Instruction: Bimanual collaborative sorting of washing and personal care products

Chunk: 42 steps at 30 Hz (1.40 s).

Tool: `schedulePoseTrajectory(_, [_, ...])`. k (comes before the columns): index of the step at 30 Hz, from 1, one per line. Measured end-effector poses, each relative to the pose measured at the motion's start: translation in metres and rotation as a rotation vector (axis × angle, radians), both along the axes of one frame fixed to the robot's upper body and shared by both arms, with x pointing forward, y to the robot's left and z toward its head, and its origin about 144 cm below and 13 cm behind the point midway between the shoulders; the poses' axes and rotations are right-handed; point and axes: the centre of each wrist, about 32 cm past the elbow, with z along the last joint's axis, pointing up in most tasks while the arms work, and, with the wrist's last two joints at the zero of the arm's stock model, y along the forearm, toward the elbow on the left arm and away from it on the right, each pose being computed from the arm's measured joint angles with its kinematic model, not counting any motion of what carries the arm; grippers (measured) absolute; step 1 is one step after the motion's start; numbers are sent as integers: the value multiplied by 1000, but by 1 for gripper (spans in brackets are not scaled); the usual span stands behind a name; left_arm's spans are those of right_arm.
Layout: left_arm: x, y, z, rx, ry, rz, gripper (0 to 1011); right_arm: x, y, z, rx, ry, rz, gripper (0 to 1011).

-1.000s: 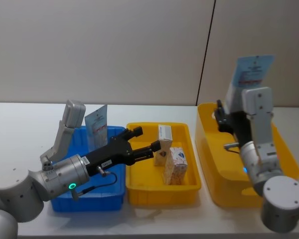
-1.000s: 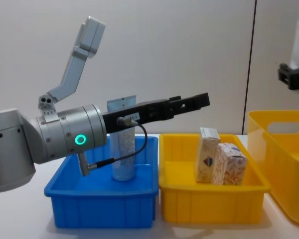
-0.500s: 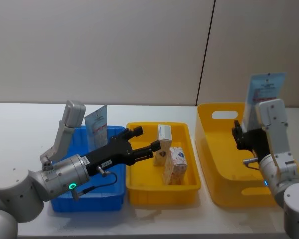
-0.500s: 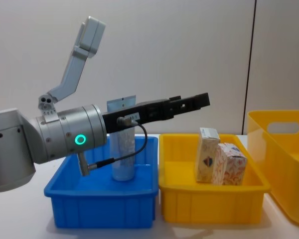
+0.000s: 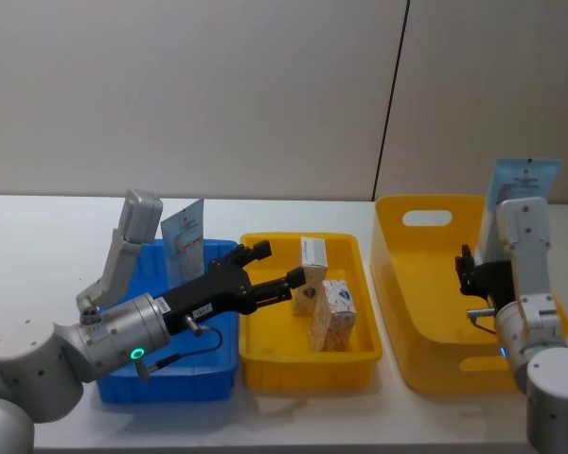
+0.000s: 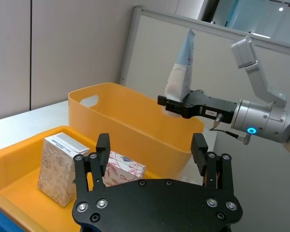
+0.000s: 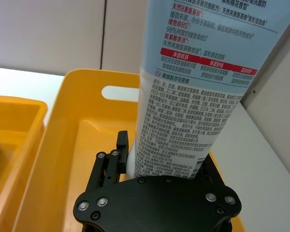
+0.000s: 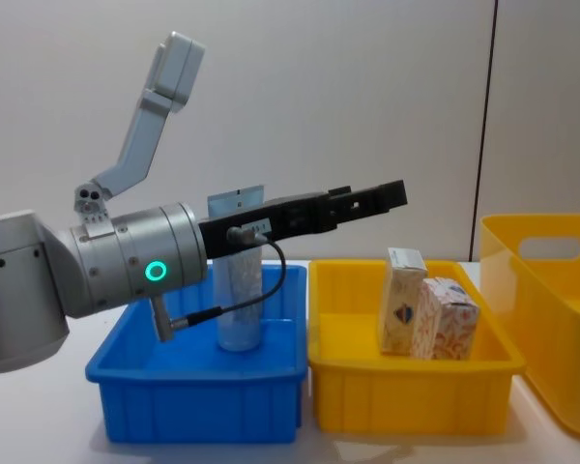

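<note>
My right gripper (image 5: 469, 272) is shut on a tall pale-blue and white squeeze tube with red print and holds it upright over the right side of the large yellow bin (image 5: 426, 312). The right wrist view shows the tube (image 7: 203, 72) standing up out of that gripper (image 7: 164, 159). A pale-blue squeeze tube (image 8: 240, 300) stands in the blue tray (image 8: 193, 387). Two white cartons (image 5: 312, 253) (image 5: 336, 307) stand in the yellow tray (image 5: 308, 364). My left gripper (image 6: 151, 150) is open and empty, held above the near-left part of the yellow tray, short of the cartons (image 6: 60, 166).
The blue tray, the yellow tray and the large yellow bin stand side by side on a white table (image 5: 38, 236). A wall runs close behind them. My left forearm (image 8: 135, 261) stretches across the blue tray in front of the tube.
My right arm has carried the tube to the right and lower, from the bin's left side to its right side. The left arm has not moved.
</note>
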Motion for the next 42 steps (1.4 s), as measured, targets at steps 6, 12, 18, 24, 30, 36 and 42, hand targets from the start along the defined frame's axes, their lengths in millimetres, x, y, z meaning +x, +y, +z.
schedulePoseTrajectory(6, [0,0,0,0,0,0,1001,5,4,-5,12,3,-39,530])
schedulePoseTrajectory(12, [0,0,0,0,0,0,1001,8,6,-8,19,6,-61,530])
schedulePoseTrajectory(18, [0,0,0,0,0,0,1001,10,8,-10,23,7,-74,530])
schedulePoseTrajectory(24, [0,0,0,0,0,0,1001,11,9,-11,26,8,-82,672])
schedulePoseTrajectory(30, [0,0,0,0,0,0,1002,11,10,-11,27,8,-87,870])
schedulePoseTrajectory(36, [0,0,0,0,0,0,1001,12,10,-12,28,9,-90,1003])
schedulePoseTrajectory(42, [0,0,0,0,0,0,1001,12,11,-12,28,9,-92,1003])
